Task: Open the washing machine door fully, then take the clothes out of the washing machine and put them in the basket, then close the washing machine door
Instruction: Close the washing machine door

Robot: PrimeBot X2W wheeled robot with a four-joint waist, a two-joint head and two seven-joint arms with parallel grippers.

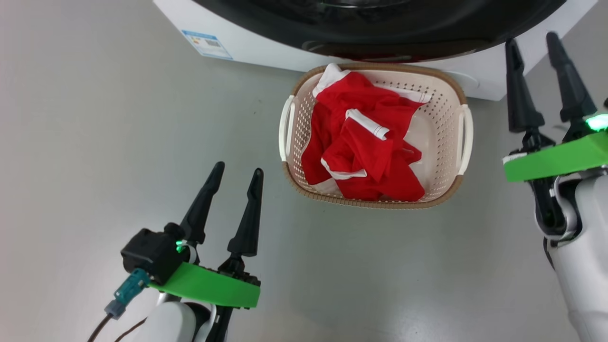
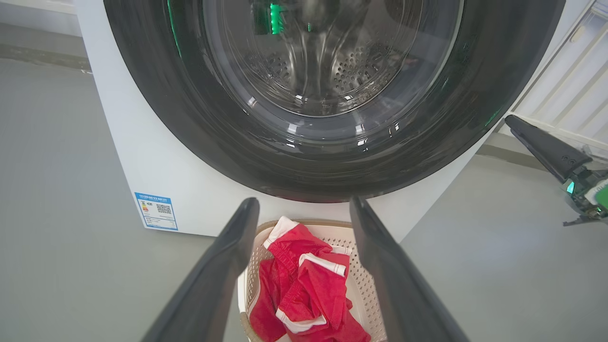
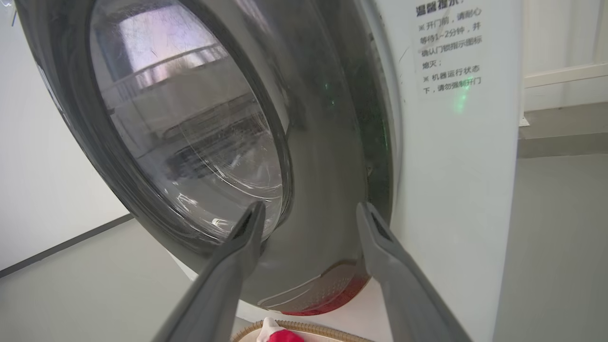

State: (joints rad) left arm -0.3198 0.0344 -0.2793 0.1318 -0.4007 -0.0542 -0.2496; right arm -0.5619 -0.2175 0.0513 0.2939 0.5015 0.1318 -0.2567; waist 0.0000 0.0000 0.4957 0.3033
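Clothes (image 1: 361, 142), bright red with white trim, lie heaped inside the basket (image 1: 439, 128), which stands on the grey floor (image 1: 95, 142) just in front of the washing machine (image 1: 266, 45), below the washing machine door (image 1: 380, 23), whose black rim sits flat against the white front. The left gripper (image 1: 239, 167) hangs at the lower left of the head view, well apart from the basket, its two dark fingers spread and empty. The right gripper (image 1: 531, 37) stands to the basket's right near the machine's corner, fingers likewise spread with nothing between them.
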